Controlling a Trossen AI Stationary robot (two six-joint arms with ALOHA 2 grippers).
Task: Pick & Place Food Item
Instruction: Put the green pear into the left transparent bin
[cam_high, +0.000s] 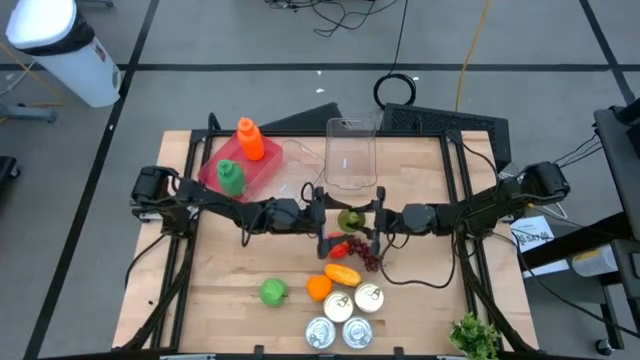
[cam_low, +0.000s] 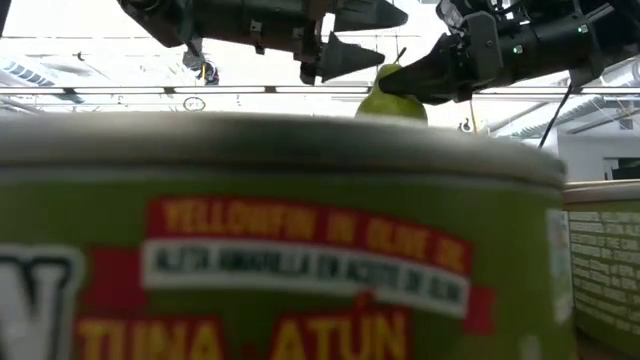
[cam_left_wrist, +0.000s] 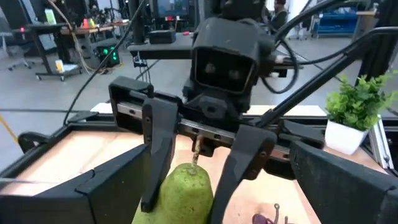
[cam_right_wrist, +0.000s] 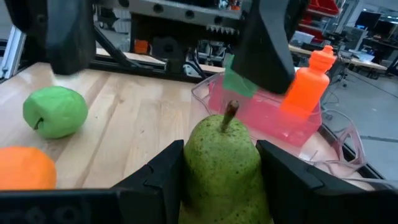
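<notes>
The right gripper is clamped on the speckled green pear, holding it upright, stem up, in the air above the middle of the wooden table. The left gripper faces it from just beside the pear, its fingers spread wide apart on either side and holding nothing

The wooden desk carries a pink tray, a clear box, a green apple, an orange, grapes, four cans and a small plant.
</notes>
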